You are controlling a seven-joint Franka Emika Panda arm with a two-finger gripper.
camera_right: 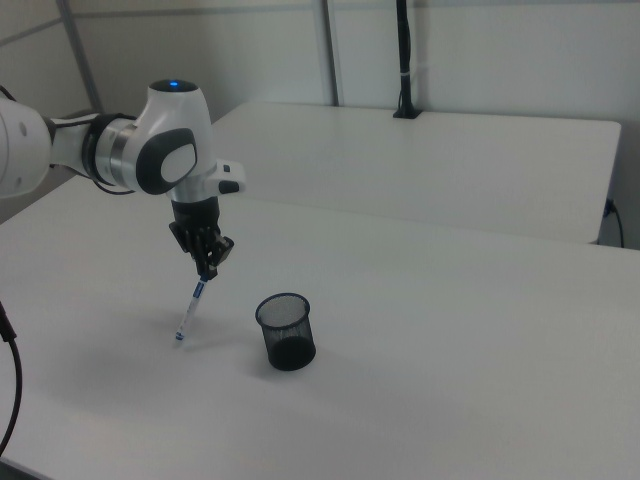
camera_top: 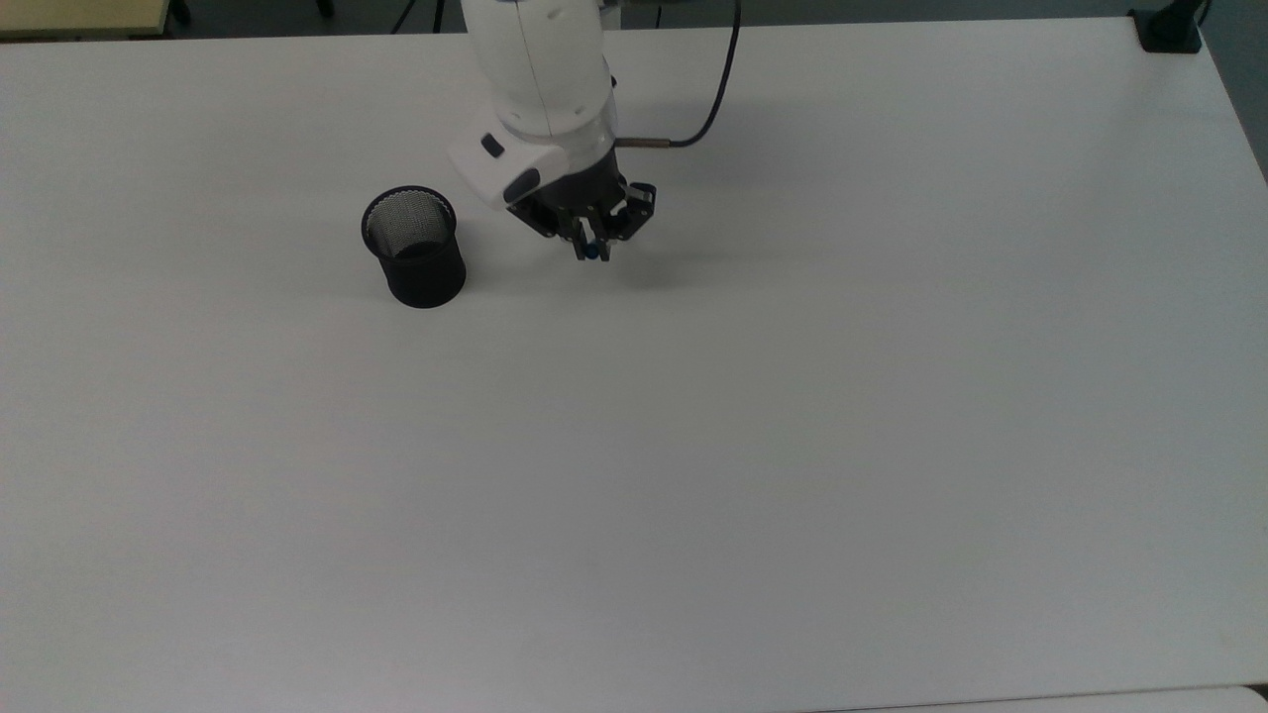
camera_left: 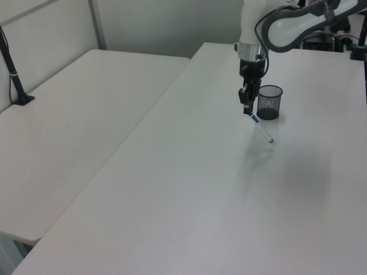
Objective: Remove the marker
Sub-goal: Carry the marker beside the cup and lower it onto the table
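Observation:
My gripper [camera_top: 591, 250] [camera_left: 248, 111] [camera_right: 207, 271] is shut on the blue-capped top end of the marker [camera_left: 262, 128] [camera_right: 191, 308]. The white marker hangs tilted below the fingers, and its blue lower tip is at or just above the table. In the top view the marker's blue cap [camera_top: 590, 252] shows between the fingertips. The black mesh cup [camera_top: 415, 248] [camera_left: 269, 102] [camera_right: 285, 331] stands upright on the white table [camera_top: 792, 396], apart from the marker: to the left of the gripper in the top view and to its right in the right view. Nothing shows inside the cup.
A second white table [camera_left: 80, 114] [camera_right: 430, 160] adjoins this one. A black clamp post [camera_left: 14, 77] [camera_right: 404, 60] stands on it, and another black clamp [camera_top: 1169, 28] grips the far right corner in the top view. The arm's cable [camera_top: 718, 89] hangs over the table's far edge.

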